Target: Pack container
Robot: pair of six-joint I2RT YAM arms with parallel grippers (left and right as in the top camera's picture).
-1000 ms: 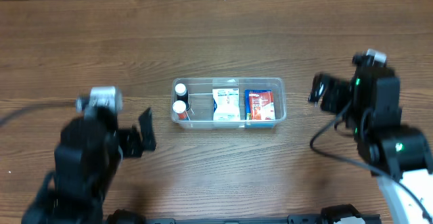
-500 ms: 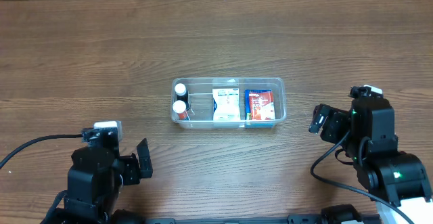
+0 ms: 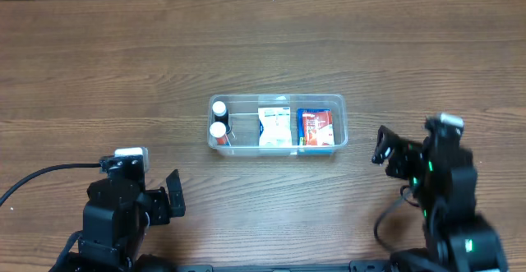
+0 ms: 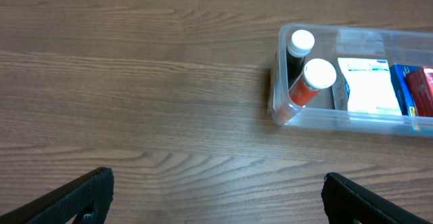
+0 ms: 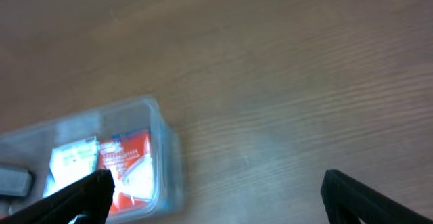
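Note:
The clear plastic container (image 3: 343,132) sits mid-table. It holds two white-capped bottles (image 3: 219,118), a white packet (image 3: 274,127) and a red and blue box (image 3: 316,128). In the left wrist view the container (image 4: 284,116) lies at the upper right with both bottles (image 4: 310,82) at its near end. In the blurred right wrist view the container (image 5: 166,156) lies at the lower left. My left gripper (image 3: 174,193) is open and empty, low and left of the container. My right gripper (image 3: 383,149) is open and empty, just right of the container.
The wooden table (image 3: 263,42) carries nothing else. A black cable (image 3: 33,180) runs from the left arm toward the left edge. Both arm bases fill the front corners.
Both arms have pulled back toward the front edge. The right gripper has dropped from beside the container's right end to lower right. The container and its contents have not moved.

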